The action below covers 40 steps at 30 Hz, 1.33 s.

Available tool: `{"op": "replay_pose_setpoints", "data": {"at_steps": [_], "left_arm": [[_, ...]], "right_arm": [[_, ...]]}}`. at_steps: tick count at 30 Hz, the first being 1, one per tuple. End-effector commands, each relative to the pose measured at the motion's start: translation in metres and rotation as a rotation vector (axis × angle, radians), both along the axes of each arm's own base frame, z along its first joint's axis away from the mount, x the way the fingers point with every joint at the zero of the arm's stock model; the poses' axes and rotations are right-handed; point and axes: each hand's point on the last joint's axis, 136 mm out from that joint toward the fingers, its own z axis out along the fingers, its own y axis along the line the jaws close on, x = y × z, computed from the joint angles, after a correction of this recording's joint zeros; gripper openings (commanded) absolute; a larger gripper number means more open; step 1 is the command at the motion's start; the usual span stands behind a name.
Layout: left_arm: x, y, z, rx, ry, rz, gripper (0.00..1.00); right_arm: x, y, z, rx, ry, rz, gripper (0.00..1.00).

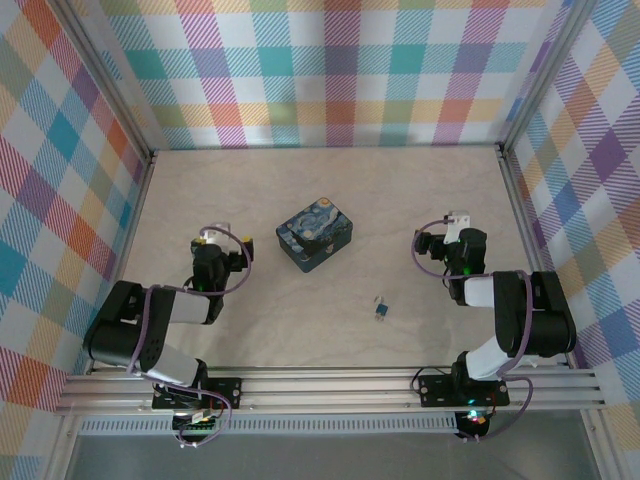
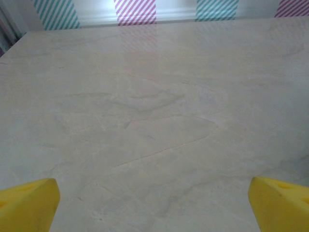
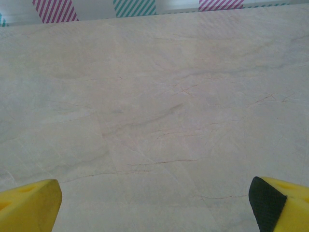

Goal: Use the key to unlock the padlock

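Observation:
The tiny blue padlock with its silvery shackle lies on the pale table between the two arms, in front of the tin. A thin dark sliver touching its far end may be the key; it is too small to be sure. My left gripper sits far to the padlock's left and my right gripper to its upper right, both well away from it. In the left wrist view the left gripper is open, its yellow fingertips wide apart over bare table. The right gripper is open too, with nothing between its fingertips.
A blue-and-yellow painted rectangular tin stands mid-table, between the grippers and just behind the padlock. Plaid walls close in the table on the left, back and right. An aluminium rail carrying both arm bases runs along the near edge.

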Motion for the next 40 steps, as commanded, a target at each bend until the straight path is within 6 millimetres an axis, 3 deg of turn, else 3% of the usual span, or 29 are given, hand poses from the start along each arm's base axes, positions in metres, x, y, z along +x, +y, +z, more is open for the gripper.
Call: {"op": "replay_pose_setpoints", "data": {"at_steps": [1,5,8,40], "left_arm": [[0.002,0.005,0.005,-0.012,-0.065,0.003,1.00],[0.011,0.006,-0.001,-0.018,0.003,0.006,1.00],[0.025,0.017,-0.008,-0.087,0.080,0.027,1.00],[0.024,0.020,-0.010,-0.104,0.087,0.023,1.00]], "right_arm": [[0.004,0.001,0.008,0.011,-0.028,0.007,1.00],[0.004,0.001,0.008,0.013,-0.028,0.006,1.00],[0.004,0.001,0.008,0.013,-0.027,0.007,1.00],[0.005,0.004,0.008,0.011,-0.023,0.022,1.00]]}}
